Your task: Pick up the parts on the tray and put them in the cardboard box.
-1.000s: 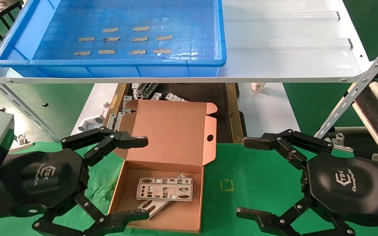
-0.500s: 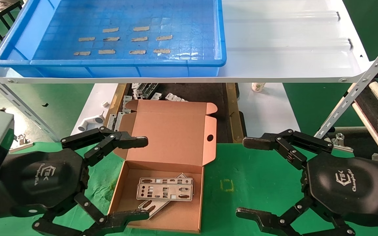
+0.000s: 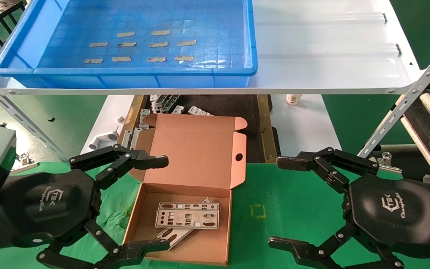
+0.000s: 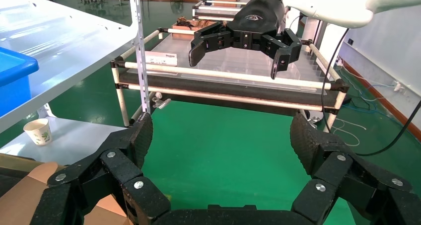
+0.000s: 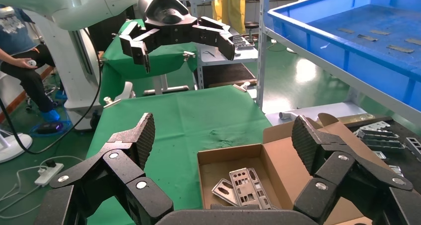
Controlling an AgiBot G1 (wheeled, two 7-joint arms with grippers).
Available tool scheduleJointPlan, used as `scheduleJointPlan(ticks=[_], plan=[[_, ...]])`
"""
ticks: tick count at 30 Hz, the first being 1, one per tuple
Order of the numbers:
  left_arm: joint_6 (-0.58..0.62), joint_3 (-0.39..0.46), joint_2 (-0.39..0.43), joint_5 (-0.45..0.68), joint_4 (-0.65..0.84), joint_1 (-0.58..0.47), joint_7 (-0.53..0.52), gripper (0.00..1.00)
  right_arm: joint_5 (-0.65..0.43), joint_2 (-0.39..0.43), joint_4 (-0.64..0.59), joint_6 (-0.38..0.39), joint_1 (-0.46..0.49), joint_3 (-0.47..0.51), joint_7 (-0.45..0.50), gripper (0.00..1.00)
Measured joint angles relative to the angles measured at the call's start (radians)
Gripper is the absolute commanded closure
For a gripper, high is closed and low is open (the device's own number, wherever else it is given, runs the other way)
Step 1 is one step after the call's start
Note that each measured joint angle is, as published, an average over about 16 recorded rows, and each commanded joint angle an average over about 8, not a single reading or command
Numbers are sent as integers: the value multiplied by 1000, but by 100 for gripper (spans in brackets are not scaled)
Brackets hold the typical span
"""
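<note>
Three silver punched parts (image 3: 187, 218) lie stacked inside the open cardboard box (image 3: 196, 157) on the green mat; they also show in the right wrist view (image 5: 243, 187). The blue tray (image 3: 125, 71) sits on the white shelf behind, with only tan tape strips (image 3: 155, 45) on its floor. My left gripper (image 3: 162, 203) hovers open at the box's left side, one finger over the lid corner, the other at the front corner. To the right of the box my right gripper (image 3: 276, 203) is open over the mat. Both hold nothing.
The white metal shelf (image 3: 327, 56) spans the scene above the box. Grey brackets (image 3: 170, 104), a white pipe fitting (image 3: 103, 140) and a paper cup (image 3: 293, 99) lie beneath it. A roller rack (image 3: 424, 112) stands at the right.
</note>
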Motion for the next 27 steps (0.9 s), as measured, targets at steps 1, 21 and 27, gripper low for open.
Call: scheduleJointPlan(ticks=[1, 21, 27], plan=[[0, 0, 0, 0, 0, 0, 0, 0, 0, 0, 0, 0, 0, 0, 0, 0], [0, 0, 0, 0, 0, 0, 0, 0, 0, 0, 0, 0, 0, 0, 0, 0], [0, 0, 0, 0, 0, 0, 0, 0, 0, 0, 0, 0, 0, 0, 0, 0]])
